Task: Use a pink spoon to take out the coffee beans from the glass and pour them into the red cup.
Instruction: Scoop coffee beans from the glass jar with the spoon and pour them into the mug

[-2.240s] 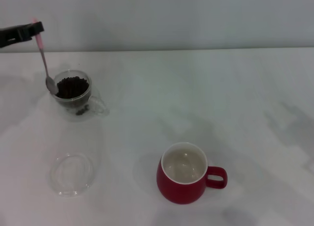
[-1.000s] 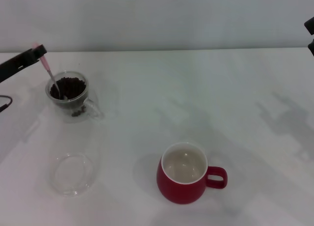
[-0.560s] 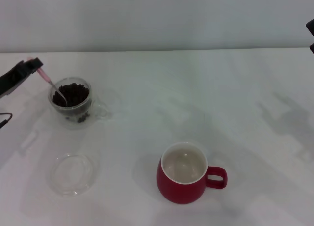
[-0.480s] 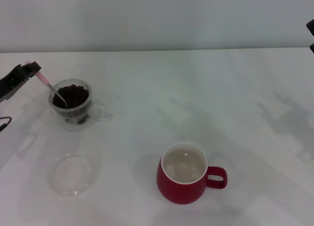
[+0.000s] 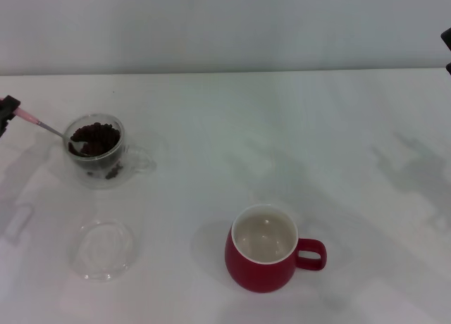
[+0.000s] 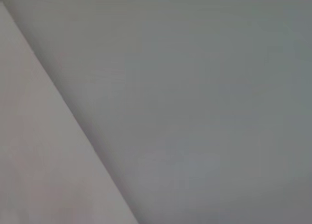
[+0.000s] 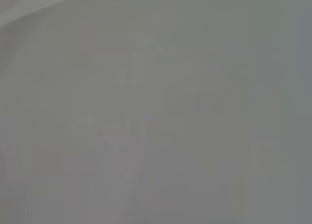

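In the head view the clear glass [image 5: 95, 151] stands at the left of the white table, filled with dark coffee beans [image 5: 94, 139]. The pink spoon [image 5: 40, 124] lies at a low slant, its metal bowl down in the beans, its pink handle held by my left gripper [image 5: 8, 109] at the left edge of the view, shut on the handle end. The red cup [image 5: 266, 249] stands upright at the front centre, cream inside, no beans in it, handle to the right. My right gripper [image 5: 447, 48] shows only as a dark tip at the right edge. Both wrist views show only plain grey.
A flat clear round dish [image 5: 103, 248] lies on the table in front of the glass. The white table [image 5: 282, 141] ends at a grey wall behind.
My left gripper has dropped and moved left, to the view's edge. The spoon went from steep to a low slant, its bowl going from the glass's left rim into the beans. The glass shifted slightly.
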Controlling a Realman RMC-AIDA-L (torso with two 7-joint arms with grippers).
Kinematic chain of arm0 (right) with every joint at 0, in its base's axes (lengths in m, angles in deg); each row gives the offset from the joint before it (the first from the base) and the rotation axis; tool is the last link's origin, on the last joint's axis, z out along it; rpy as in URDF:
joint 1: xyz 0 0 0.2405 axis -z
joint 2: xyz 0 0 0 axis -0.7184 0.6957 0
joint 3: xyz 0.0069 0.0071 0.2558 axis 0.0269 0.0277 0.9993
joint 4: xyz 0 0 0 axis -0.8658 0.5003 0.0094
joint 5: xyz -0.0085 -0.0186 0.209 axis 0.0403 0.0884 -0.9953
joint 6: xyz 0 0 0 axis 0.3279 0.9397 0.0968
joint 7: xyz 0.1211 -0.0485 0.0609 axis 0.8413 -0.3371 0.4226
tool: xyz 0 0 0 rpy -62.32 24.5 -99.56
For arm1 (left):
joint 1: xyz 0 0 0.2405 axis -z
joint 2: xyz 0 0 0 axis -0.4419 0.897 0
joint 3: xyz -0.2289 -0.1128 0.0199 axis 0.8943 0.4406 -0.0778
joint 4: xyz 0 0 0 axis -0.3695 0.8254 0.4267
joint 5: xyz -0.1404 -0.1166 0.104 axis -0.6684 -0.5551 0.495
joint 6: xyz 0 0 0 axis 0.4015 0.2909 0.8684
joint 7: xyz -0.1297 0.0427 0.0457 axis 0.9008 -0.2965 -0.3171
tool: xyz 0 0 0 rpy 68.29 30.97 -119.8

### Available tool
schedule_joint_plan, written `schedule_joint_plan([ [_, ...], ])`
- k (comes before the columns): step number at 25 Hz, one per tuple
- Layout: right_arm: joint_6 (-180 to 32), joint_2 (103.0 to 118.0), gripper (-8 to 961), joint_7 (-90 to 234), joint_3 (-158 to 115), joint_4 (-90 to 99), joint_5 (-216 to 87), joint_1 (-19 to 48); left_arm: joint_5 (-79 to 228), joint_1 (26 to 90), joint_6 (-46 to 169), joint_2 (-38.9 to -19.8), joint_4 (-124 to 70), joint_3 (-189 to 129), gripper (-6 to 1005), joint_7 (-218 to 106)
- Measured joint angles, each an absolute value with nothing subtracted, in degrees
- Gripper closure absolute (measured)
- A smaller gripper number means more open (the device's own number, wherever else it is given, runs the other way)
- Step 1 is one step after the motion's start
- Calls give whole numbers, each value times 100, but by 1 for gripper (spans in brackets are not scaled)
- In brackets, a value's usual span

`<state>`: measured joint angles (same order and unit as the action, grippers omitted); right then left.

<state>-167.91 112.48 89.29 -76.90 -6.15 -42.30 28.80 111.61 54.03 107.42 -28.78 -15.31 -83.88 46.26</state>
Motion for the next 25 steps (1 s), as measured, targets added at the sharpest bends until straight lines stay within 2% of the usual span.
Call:
schedule_joint_plan([
  [14,-16640,11239,408,8929,-7708,-632,-4230,2818,10969,5177,11653,-2844,-1515,-8334,867,4641],
  [21,-16635,11240,408,8928,-7705,-639,-4230,2783,11225,5287,12072,-2791,-1503,-8377,868,4699],
  [25,-16644,11246,408,8923,-7703,-639,-4230,2782,11851,5602,12409,-2772,-1480,-8382,867,4981],
])
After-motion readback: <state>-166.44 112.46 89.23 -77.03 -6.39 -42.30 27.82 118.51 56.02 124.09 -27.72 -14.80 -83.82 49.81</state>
